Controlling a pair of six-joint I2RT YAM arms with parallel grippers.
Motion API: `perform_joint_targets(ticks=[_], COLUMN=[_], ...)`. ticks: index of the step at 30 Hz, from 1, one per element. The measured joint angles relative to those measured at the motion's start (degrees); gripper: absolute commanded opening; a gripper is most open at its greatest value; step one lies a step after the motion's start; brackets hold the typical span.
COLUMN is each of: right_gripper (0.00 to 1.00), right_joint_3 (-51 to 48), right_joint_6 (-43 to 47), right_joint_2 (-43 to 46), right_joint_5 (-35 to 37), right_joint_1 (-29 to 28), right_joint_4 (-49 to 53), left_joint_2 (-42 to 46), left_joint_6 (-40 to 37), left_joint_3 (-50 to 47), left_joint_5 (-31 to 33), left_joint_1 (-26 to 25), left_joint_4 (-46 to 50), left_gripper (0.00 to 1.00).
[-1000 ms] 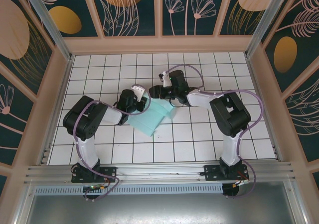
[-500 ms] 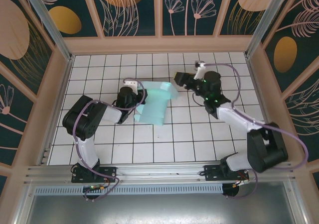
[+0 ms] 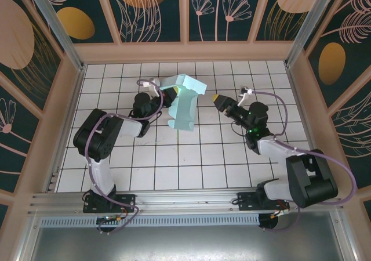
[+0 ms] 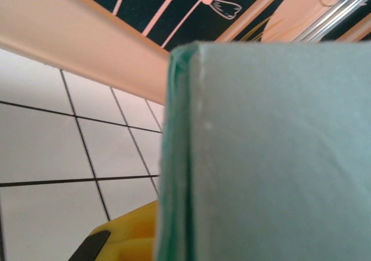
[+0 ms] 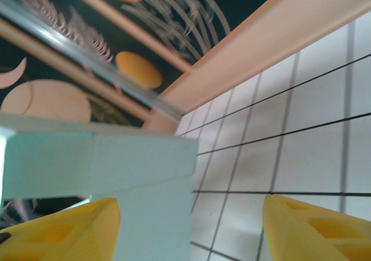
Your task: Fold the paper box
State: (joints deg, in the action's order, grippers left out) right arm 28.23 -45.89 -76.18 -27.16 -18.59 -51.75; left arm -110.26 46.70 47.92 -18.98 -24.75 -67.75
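One edge of the box [image 3: 186, 101] sits pinched in the left gripper [image 3: 161, 94] at upper centre, and the right gripper [image 3: 219, 100], wide open and empty beside it, should push the flap squarely along its crease.

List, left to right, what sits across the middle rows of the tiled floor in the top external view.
left arm's pincer → pale turquoise-blue thin card box → right arm's pincer
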Motion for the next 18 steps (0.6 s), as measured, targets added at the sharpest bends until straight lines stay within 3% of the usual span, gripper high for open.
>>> perform_joint_targets(ticks=[8,18], right_gripper=[0.65,0.61], right_joint_3=[4.1,9.8], right_joint_6=[-6.2,-7.6], right_joint_2=[-8.2,-12.3], right_joint_5=[-5.9,-8.9], right_joint_1=[-2.5,-4.0], right_joint_4=[-11.0,-12.9], left_joint_2=[-0.3,-0.9], left_joint_6=[0.6,1.2], left_joint_3=[0.0,0.0], left_joint_5=[-2.1,-2.7], left_joint_1=[0.0,0.1], left_joint_4=[-2.6,-3.3], left_gripper=[0.00,0.00])
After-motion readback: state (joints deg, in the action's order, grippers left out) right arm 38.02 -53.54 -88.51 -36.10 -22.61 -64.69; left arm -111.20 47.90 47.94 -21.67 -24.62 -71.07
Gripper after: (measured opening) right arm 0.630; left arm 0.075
